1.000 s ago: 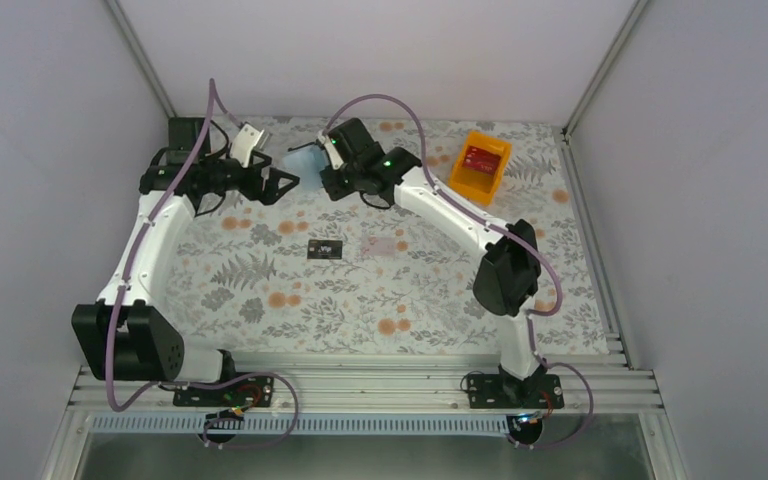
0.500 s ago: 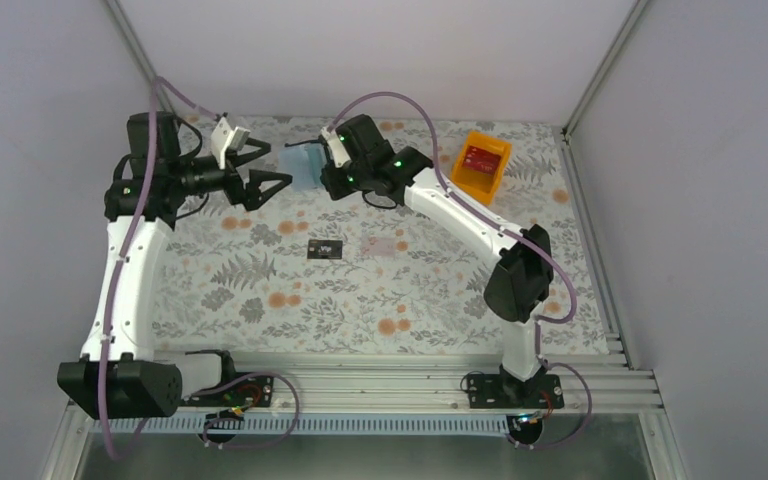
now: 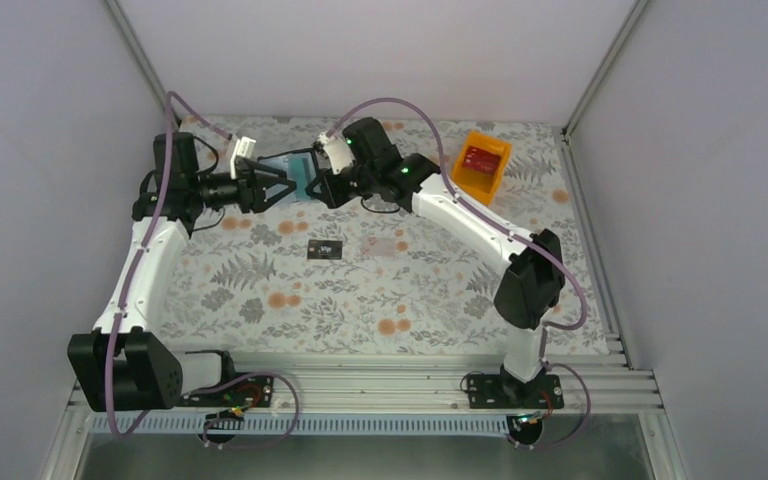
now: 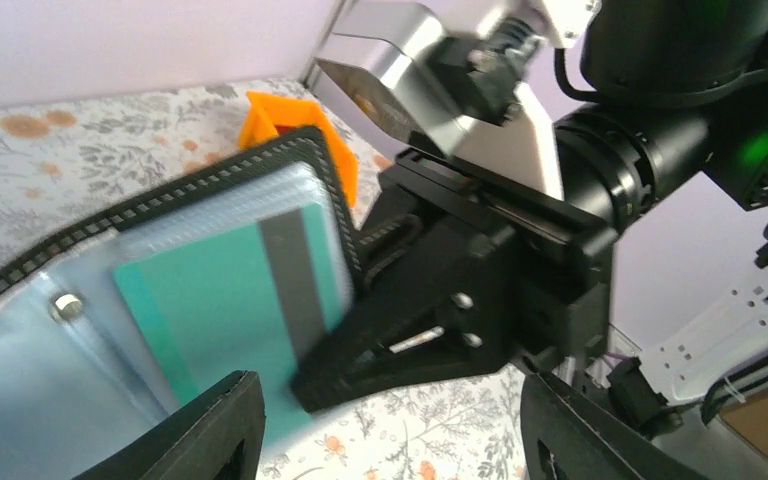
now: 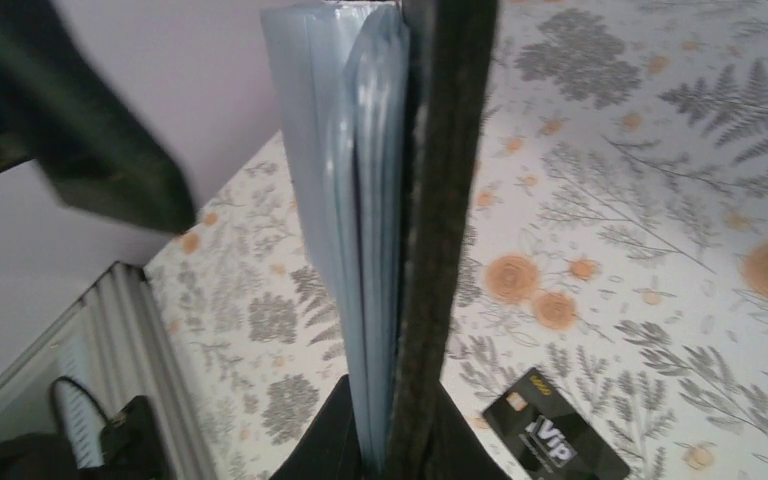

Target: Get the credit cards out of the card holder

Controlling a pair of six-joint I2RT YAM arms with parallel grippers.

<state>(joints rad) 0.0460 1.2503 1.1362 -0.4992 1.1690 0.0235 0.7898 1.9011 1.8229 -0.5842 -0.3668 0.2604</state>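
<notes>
Above the floral table (image 3: pixel 260 290), right end effector (image 5: pixel 392 440) clamps the card holder (image 5: pixel 440 200); left end effector (image 3: pixel 284 185) gapes around its edge.

- The table (image 3: pixel 260 290) has a pale top printed with grey ferns and orange flowers.
- A black card (image 3: pixel 325 249) with white marks lies flat near its middle.
- A pale pink card (image 3: pixel 380 245) lies near the black card, to its right and not touching it.
- An orange plastic bin (image 3: pixel 467 186) stands near the far right corner.

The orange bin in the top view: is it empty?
No, a red card lies inside the orange bin.
</notes>
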